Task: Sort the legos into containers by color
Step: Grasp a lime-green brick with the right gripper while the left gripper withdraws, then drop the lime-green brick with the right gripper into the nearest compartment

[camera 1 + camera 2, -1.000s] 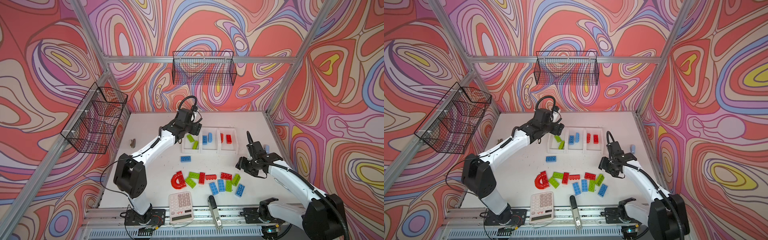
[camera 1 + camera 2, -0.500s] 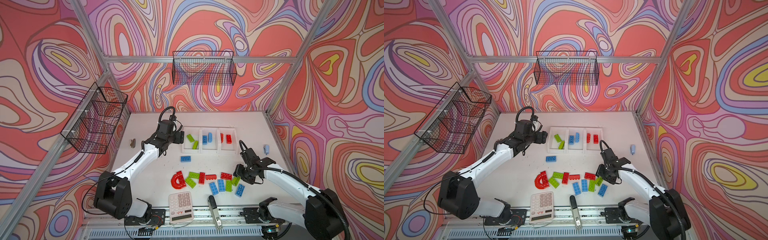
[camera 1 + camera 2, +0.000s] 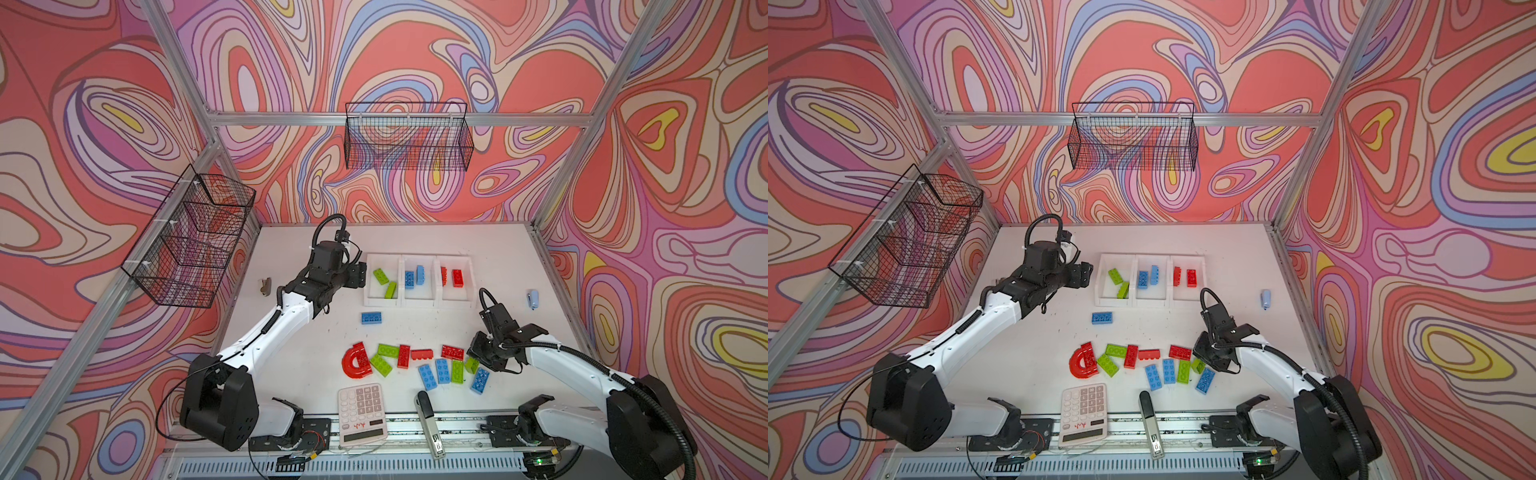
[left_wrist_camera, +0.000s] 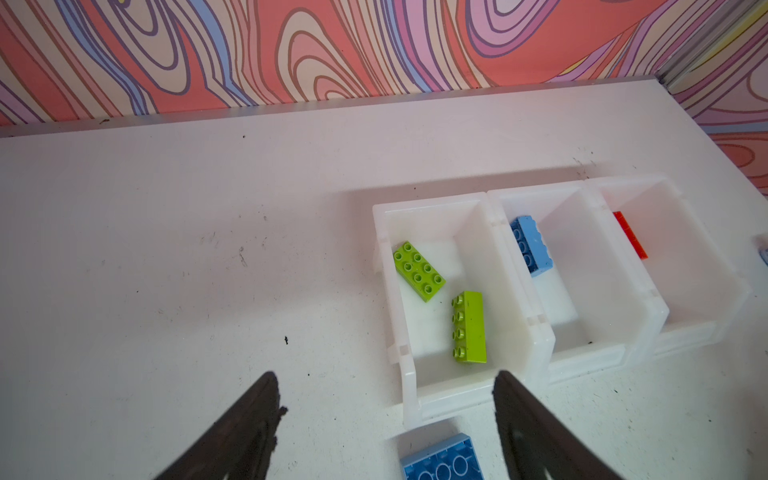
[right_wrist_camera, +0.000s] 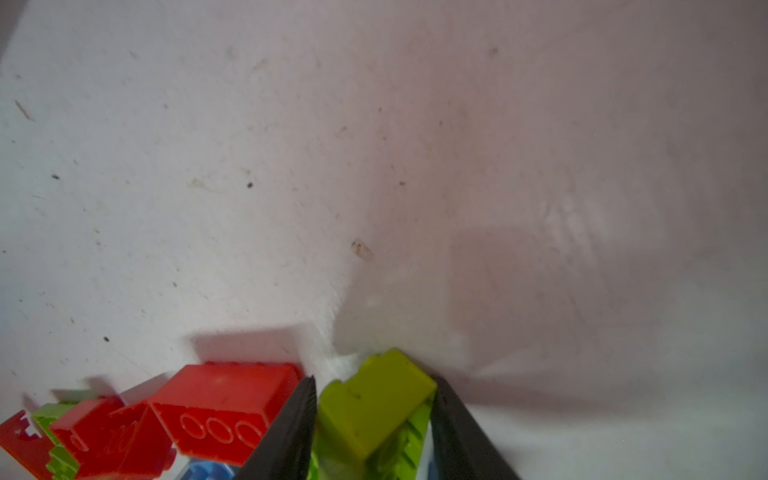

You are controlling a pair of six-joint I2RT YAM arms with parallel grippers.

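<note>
Presumably light, rigid and smooth-walled, the lime green brick (image 5: 374, 399) lies towards the right end of the loose legos (image 3: 442, 371) near the front edge of the table (image 3: 415, 332); its flat side walls are the hold, and the right gripper (image 5: 374, 379) is closing across them. Left gripper (image 4: 384, 374) spread and empty beside the containers (image 3: 417, 302). Scuffed white surface; a red brick (image 5: 224, 407) crowds one side, open table beyond.

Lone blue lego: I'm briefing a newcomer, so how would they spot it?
Find the three joined white containers. Just in front of the leftmost lies the blue lego, studs down. It sits alone; the other loose bricks crowd together near the calculator.
</note>
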